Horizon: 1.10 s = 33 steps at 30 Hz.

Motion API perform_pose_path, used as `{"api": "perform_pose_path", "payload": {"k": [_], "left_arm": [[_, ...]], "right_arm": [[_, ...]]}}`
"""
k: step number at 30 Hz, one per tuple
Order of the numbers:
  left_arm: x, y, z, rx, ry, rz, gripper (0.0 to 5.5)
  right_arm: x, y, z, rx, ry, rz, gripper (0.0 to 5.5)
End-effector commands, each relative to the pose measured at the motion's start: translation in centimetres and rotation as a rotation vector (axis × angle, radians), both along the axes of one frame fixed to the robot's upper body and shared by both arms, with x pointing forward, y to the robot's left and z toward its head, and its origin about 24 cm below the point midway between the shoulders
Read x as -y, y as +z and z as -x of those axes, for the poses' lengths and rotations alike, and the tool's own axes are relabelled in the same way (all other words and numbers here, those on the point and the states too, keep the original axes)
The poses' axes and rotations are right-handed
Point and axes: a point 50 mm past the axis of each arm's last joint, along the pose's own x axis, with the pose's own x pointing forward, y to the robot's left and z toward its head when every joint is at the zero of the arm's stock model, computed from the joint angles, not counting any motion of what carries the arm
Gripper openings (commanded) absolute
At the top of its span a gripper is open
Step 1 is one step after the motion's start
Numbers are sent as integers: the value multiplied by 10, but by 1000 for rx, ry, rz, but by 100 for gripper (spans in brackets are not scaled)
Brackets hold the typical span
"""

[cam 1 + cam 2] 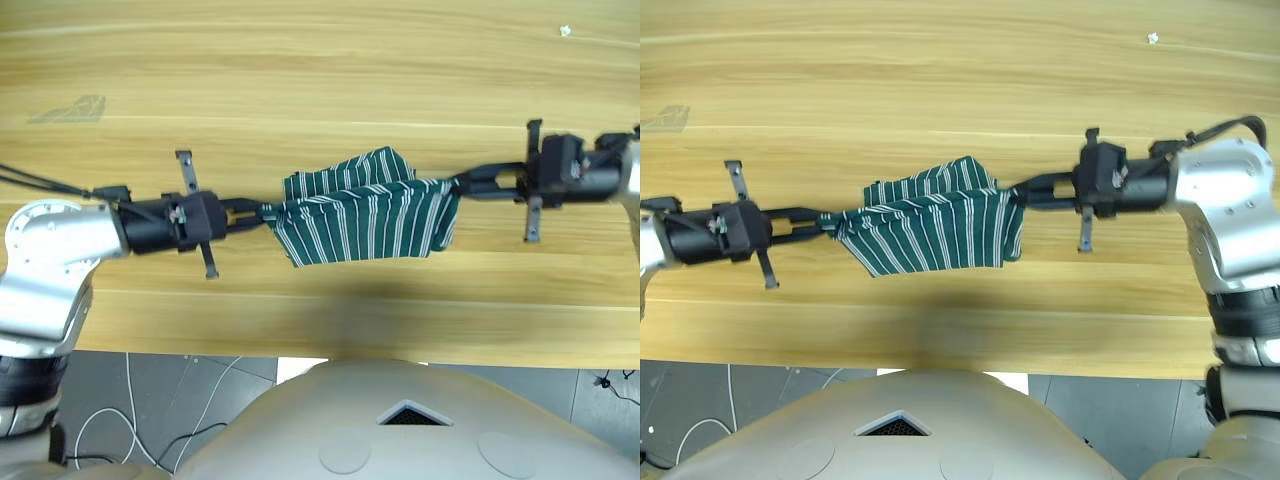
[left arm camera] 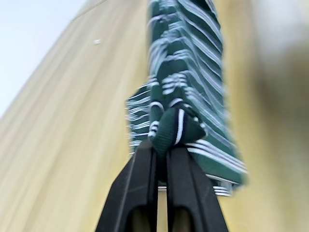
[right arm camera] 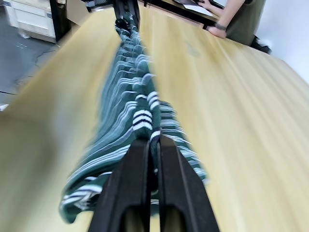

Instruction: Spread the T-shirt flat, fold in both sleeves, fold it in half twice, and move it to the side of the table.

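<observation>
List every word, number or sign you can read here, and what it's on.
No text can be read.
The T-shirt carries only white stripes, no print.
The grey mark on the table is too faint to read.

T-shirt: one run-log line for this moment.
T-shirt: folded, suspended over table | left claw: shut on its end | right claw: shut on opposite end

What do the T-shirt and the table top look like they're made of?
T-shirt: soft matte fabric, probably cotton knit; it bunches and sags between the left gripper and right gripper. Table: light wood or wood-look laminate, smooth, slight sheen; plank seams and grain show.
</observation>
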Motion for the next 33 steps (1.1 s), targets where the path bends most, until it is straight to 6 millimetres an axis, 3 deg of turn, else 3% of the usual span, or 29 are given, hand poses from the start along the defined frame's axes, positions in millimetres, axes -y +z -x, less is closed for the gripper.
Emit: {"api": "perform_pose_path", "payload": {"k": [1,6,14,18,19,26,30,33], "left_arm": [[0,-18,-24,-14,44,-34,6],[0,-34,-48,27,118,-32,6],[-1,-43,-61,86,201,-13,6],[-2,-54,-63,79,237,-26,6],[-2,-55,-63,72,248,-21,42],[-10,-46,-87,193,503,103,152],[-6,-54,-86,203,659,241,207],[-19,-57,-83,246,847,333,260]], "right_arm": [[-11,-8,-45,20,-64,35,0],[-20,-32,-68,17,-100,92,0],[-3,-48,-61,-20,-110,101,0],[-4,-52,-61,-25,-123,99,0],[-5,-53,-62,-28,-131,94,37],[-1,-48,-67,-23,-201,61,157],[-1,-52,-64,-21,-213,58,219],[-15,-48,-64,31,-199,-16,278]]}}
